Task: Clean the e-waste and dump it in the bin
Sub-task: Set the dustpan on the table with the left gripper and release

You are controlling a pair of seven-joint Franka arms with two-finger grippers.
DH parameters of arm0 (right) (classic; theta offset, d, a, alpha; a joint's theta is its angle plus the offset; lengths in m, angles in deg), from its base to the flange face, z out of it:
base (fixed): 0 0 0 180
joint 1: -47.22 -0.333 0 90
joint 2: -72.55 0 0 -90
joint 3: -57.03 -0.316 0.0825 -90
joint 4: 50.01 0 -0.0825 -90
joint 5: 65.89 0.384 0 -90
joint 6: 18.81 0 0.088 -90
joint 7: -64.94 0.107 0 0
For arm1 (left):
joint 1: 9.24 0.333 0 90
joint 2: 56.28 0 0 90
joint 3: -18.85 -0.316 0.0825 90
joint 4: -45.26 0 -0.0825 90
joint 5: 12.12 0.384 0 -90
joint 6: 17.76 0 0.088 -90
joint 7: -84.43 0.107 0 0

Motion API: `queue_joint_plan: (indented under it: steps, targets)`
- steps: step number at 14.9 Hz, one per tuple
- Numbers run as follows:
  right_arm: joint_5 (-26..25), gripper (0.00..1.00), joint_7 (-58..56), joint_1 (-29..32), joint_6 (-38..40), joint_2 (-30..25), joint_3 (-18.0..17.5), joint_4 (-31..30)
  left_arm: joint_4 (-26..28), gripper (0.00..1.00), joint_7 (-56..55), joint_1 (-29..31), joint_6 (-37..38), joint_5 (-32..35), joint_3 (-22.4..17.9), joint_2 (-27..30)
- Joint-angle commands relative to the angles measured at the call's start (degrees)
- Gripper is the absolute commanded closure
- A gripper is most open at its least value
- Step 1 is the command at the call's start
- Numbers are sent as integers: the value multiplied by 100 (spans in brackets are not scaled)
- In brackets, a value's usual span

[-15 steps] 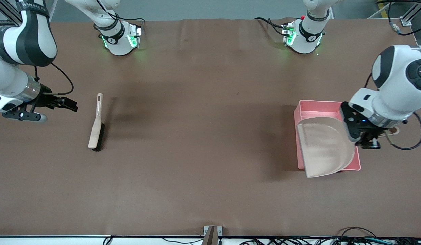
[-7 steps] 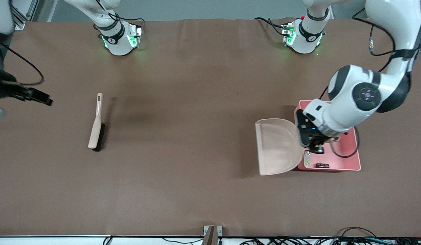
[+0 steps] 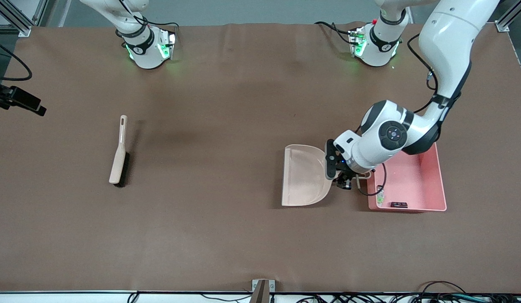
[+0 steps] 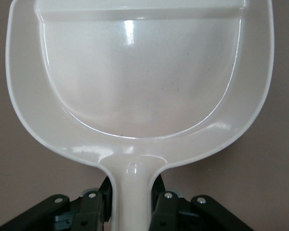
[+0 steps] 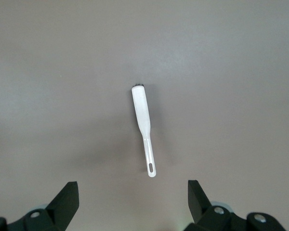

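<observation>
My left gripper (image 3: 346,180) is shut on the handle of the beige dustpan (image 3: 304,176). It holds the pan flat and low over the table, beside the pink bin (image 3: 416,179), toward the table's middle. In the left wrist view the empty dustpan (image 4: 139,72) fills the frame, with my left gripper (image 4: 133,208) clamped on its handle. The white-grey block with green marks (image 3: 380,196) and the dark cylinder (image 3: 398,205) lie in the bin along its wall nearest the front camera. My right gripper (image 3: 31,104) is open and empty, over the table's edge at the right arm's end.
A beige hand brush with dark bristles (image 3: 118,155) lies on the brown table, closer to the right arm's end. It also shows in the right wrist view (image 5: 143,120), between and ahead of the open right gripper (image 5: 132,192).
My left arm carried the dustpan off the bin toward the table's middle, uncovering both e-waste parts in the bin. My right arm rose higher over the table.
</observation>
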Motion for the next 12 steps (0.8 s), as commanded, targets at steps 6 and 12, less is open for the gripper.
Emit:
queue_joint_plan:
  steps: [6, 12]
  targets:
    - [81, 0, 13, -90, -174, -339, -43, -448, 428, 100, -726, -396, -595, -15, -48, 16]
    - [64, 0, -4, -135, -190, -339, -16, -430, 410, 100, -1085, -1002, -903, -15, -416, -125]
